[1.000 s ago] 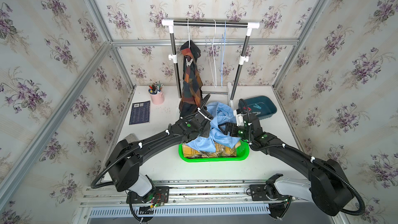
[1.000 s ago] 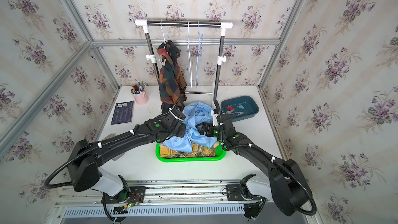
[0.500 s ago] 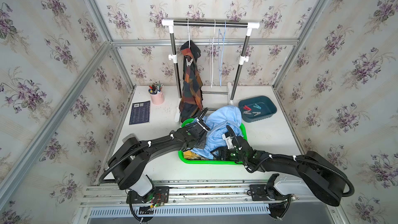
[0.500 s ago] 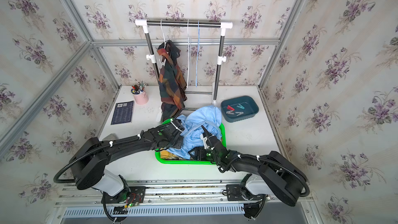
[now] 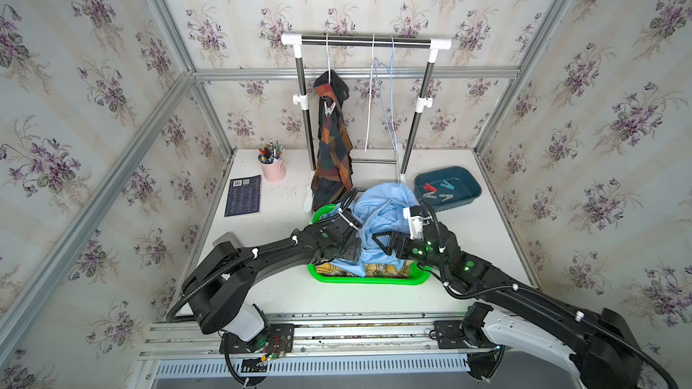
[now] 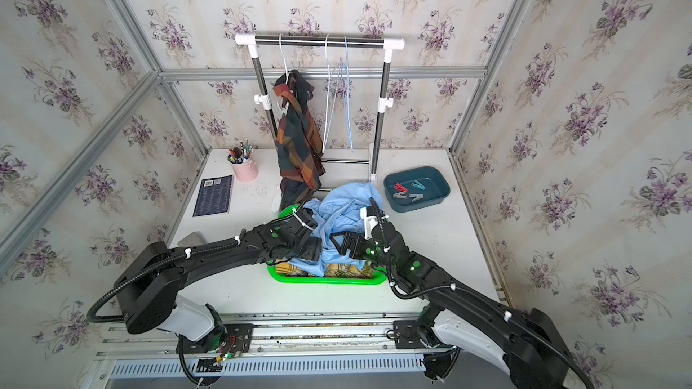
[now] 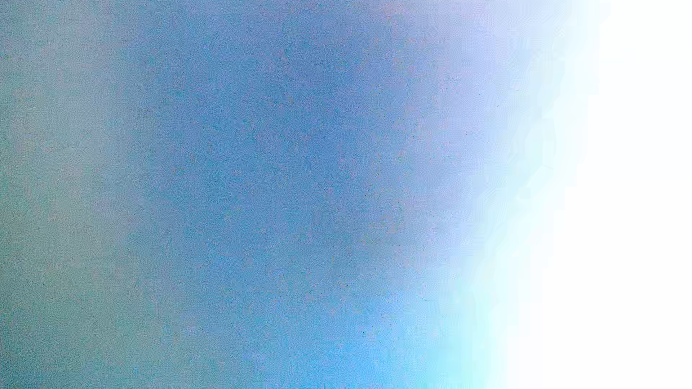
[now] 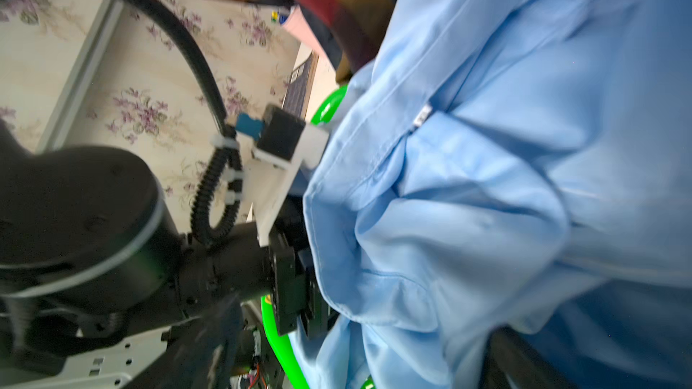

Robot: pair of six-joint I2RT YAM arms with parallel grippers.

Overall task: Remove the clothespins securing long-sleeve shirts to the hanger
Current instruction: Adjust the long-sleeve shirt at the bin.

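Observation:
A dark plaid long-sleeve shirt (image 5: pixel 333 151) hangs from a white hanger on the rack, with a translucent clothespin (image 5: pixel 328 108) clipped near its collar. The light blue shirt (image 5: pixel 385 207) lies heaped in a green basket (image 5: pixel 367 280) over the yellow plaid shirt (image 5: pixel 378 269). My left gripper (image 5: pixel 348 252) is pushed into the blue cloth, which hides its fingers. The left wrist view shows only blurred blue. My right gripper (image 5: pixel 385 246) stands open against the heap, with blue cloth between its spread fingers (image 8: pixel 516 357).
A teal bin (image 5: pixel 464 188) at the back right holds red, teal and translucent clothespins. Two bare hangers (image 5: pixel 371 99) hang on the rack bar (image 5: pixel 367 41). A pink pen cup (image 5: pixel 273 170) and a dark card (image 5: pixel 242 196) sit at the back left.
My left arm has moved down toward the basket, while my right arm dipped low half a second ago and has since lifted a little. The blue shirt has sunk from a raised bundle into a heap on the basket.

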